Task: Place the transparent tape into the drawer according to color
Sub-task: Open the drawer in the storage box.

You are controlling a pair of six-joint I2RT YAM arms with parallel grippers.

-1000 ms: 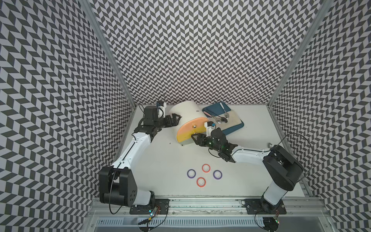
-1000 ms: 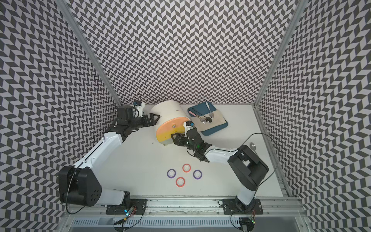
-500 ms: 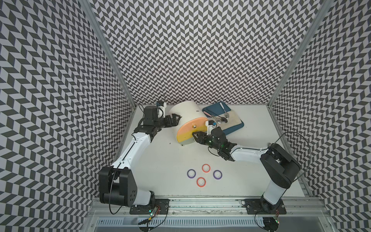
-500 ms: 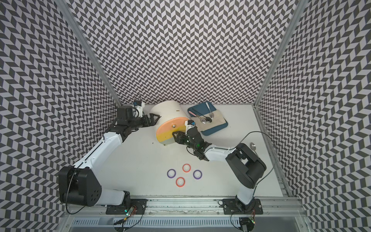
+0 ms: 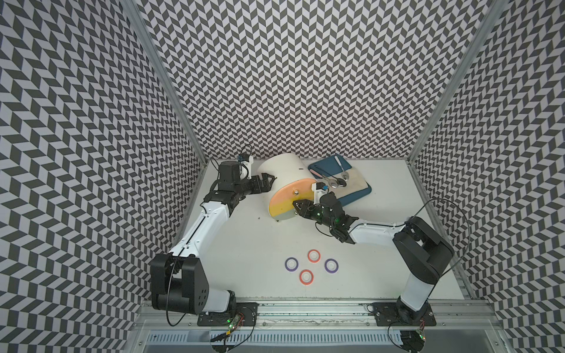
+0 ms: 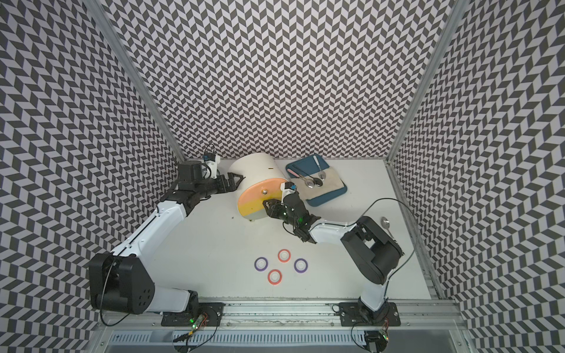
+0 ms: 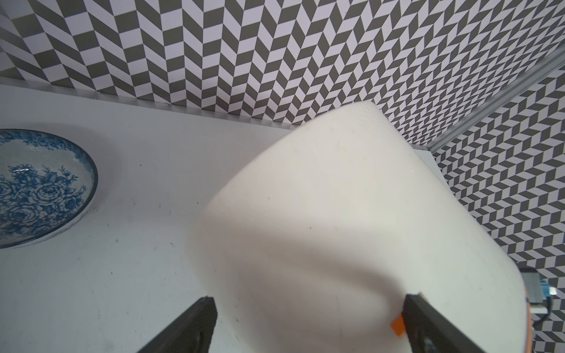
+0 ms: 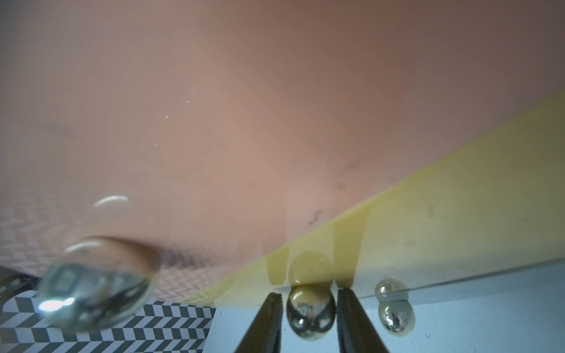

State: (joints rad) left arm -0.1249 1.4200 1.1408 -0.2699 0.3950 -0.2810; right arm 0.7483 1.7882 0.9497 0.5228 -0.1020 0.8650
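The smooth white table (image 5: 244, 244) is carrying everything. Toward its back a rounded cream drawer unit (image 5: 286, 169) is standing, its glossy front banded pink, yellow and pale blue and looking flush in both top views. Beside it a dark blue tray (image 5: 357, 196) is lying flat, holding a folded beige cloth (image 5: 353, 183) with shiny metal spoons (image 5: 336, 182) resting on it. In the left wrist view a shallow glazed bowl (image 7: 91, 183) with blue roses is sitting just beside the unit. The left gripper (image 5: 268, 181) is standing spread wide against the unit's curved cream shell, with a finger on each side; whether they are touching it I cannot tell. The right gripper (image 5: 299, 207) is pressing in at the yellow drawer (image 8: 458, 214), its dark fingers (image 8: 266, 324) narrowed to pinch the small round mirror-bright knob (image 8: 309, 318) between them. Four tape rings, flat hoops with white cores, are lying in a loose diamond near the table's front edge, well apart from the drawers: two purple-rimmed (image 5: 291, 264) (image 5: 331, 265) and two red-rimmed (image 5: 314, 255) (image 5: 306, 277). A lone spoon (image 6: 385, 222) is lying by the right arm.
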